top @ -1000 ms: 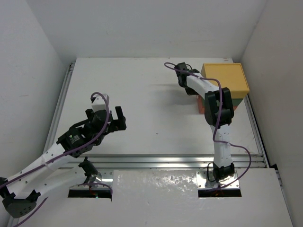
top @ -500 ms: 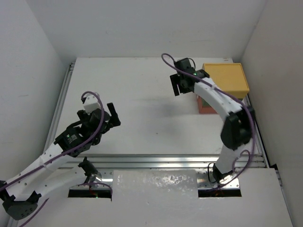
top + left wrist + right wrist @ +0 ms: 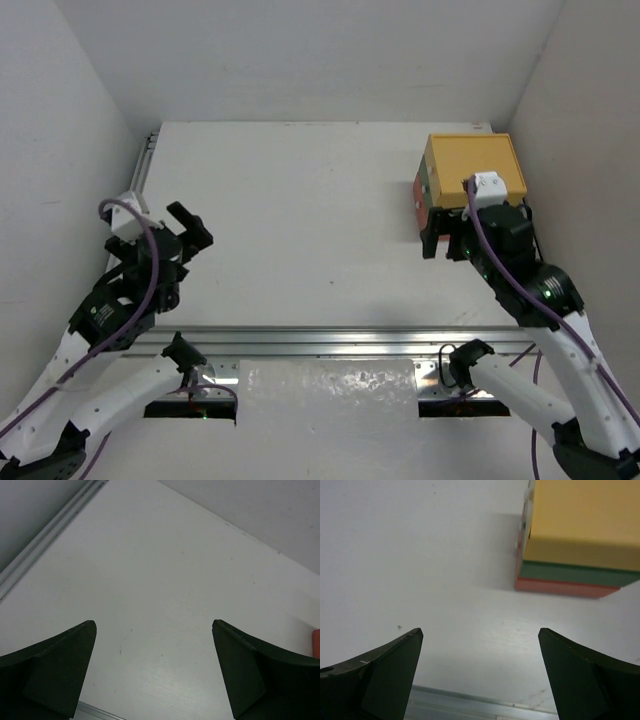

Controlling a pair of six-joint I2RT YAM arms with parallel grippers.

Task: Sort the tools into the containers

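Left gripper [image 3: 152,625]: fingers spread wide, nothing between them, only bare white table [image 3: 300,190] below. It sits at the left side of the top view, near the left wall.

Right gripper [image 3: 480,630]: also wide open and holding nothing. It is in the right half of the top view, just below the stacked containers and pointing left past their front, not touching.

The containers are one stack in the upper right of the top view, close to the right wall: yellow drawer [image 3: 585,520] on top, green drawer [image 3: 570,572] in the middle, red-orange drawer [image 3: 560,586] at the bottom, resting on the table. Edges are roughly flush, though the lower two poke out slightly on the left side in the top view.

No tools show in any view. Cannot tell whether any lie inside the stack.

Handling, as a judgement:
- The drawers look like rigid, smooth-walled plastic boxes, probably light for their bulk.
- They are too wide to span with the jaws, so pull a drawer open by its knob on the left side.
- None needs to come off.
- The knobs may slip, and a pulled drawer may drag the stack with it if it fits tightly.
- Steadying the stack with the other gripper would likely help.
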